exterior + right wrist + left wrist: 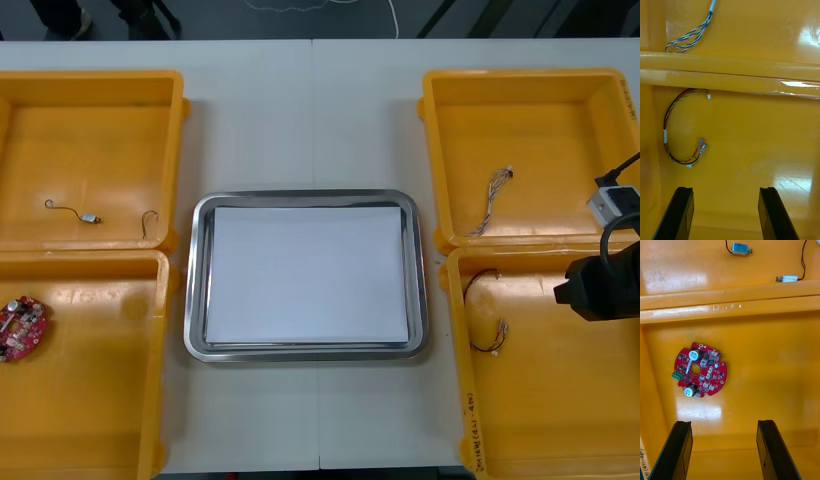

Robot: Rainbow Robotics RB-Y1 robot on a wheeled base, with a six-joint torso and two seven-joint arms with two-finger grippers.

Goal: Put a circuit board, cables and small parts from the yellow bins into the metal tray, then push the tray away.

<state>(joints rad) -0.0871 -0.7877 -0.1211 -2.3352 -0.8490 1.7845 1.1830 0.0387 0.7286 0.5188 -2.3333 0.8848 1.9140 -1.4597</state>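
My left gripper (724,452) is open above the floor of the near left yellow bin (90,400). A round red circuit board (700,370) lies ahead of its fingers, nearer the left one, and shows too at that bin's left edge (22,328). My right gripper (726,215) is open over the near right yellow bin (560,400). A red and yellow cable (668,131) curls ahead of its left finger, also seen in the front view (485,310). The right arm (600,285) hangs at the table's right side. The metal tray (196,300), white inside, sits between the bins with nothing in it.
The far right bin (540,110) holds a twisted blue and white cable (490,200). The far left bin (90,120) holds small metal parts on thin black leads (90,218); two of them (740,248) lie beyond the bin wall (730,303).
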